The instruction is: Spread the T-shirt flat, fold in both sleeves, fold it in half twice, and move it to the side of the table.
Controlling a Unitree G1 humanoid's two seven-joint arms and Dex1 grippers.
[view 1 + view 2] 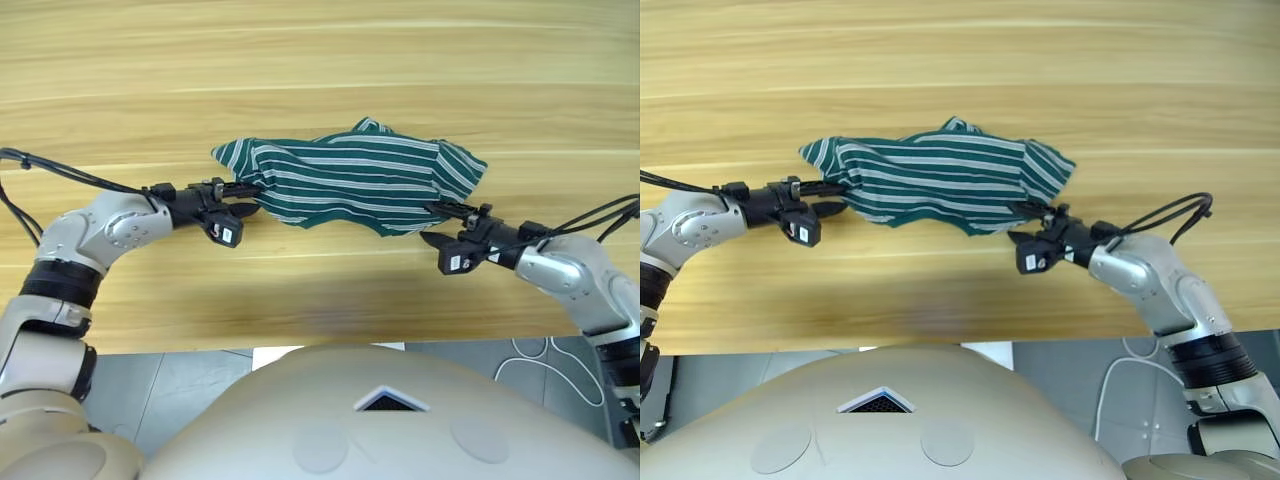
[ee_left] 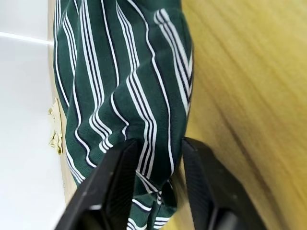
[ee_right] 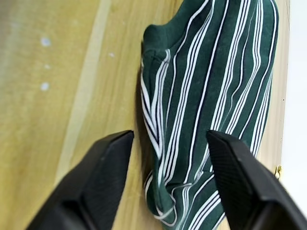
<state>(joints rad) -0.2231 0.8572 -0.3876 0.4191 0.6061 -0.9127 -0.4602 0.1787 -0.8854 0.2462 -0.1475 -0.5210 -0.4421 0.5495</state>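
T-shirt (image 1: 350,180) cloth sits loose in your left end effector (image 1: 252,198). In the left wrist view its two fingers (image 2: 120,182) are drawn close together with a fold of the green striped fabric lying loose between them. That side is closing on the garment's left end.

Your right end effector (image 1: 432,224) is about half open at the shirt's right end. The wrist view there shows a hemmed edge lying in the gap between the fingers, not clamped.

Between the two, the shirt lies across the middle of the wooden worktop (image 1: 320,60) as a bunched, wrinkled band. It has overlapping layers and a small peak of cloth on the far edge. You cannot pick out the sleeves or the neckline for certain from this heap.

You are in the first step, spreading the shirt flat, and it is far from done: no sleeve is folded and no halving has begun.

The next move calls for closing the left fingers on that fold and the right fingers on that hem. Check that you catch one edge and not a stack of layers. Then draw the two ends apart, and lift slightly so the cloth can fall open.
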